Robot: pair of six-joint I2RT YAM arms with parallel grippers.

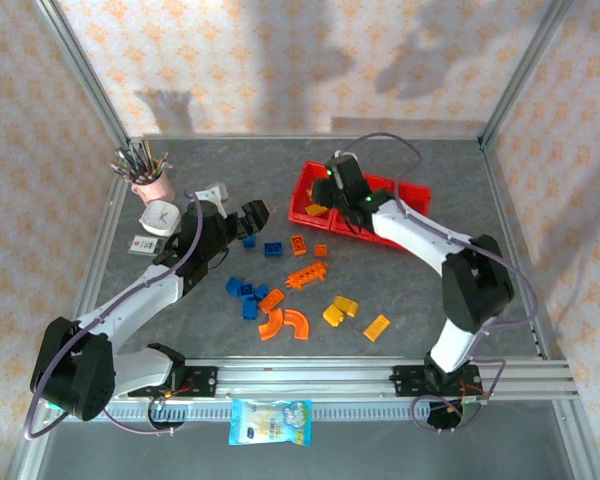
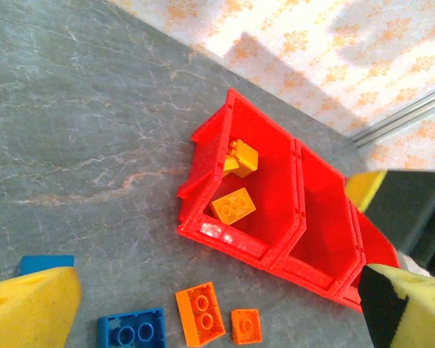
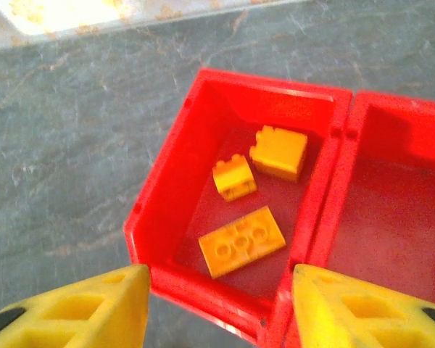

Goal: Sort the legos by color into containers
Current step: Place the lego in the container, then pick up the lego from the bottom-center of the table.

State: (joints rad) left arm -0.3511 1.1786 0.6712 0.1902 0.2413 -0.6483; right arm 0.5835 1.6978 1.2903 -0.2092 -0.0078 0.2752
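R gripper (image 3: 217,293) hangs open, empty, over red tray (image 3: 158,196). End compartment right below it holds 3 yellow bricks (image 3: 243,241). Middle compartment (image 3: 395,210) beside looks bare; third partly hidden, can't tell. L gripper (image 1: 252,213) open too, empty, just by blue bricks (image 1: 246,290). Early days imo: those, orange arcs (image 1: 285,322), other orange pcs and loose yellow pcs (image 1: 340,310) all on table (image 1: 210,160), unsorted.

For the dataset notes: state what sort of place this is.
Probably a robot lab test cell: a grey table caged by an aluminium frame, patterned backdrop walls, left arm and right arm bolted to a rail.
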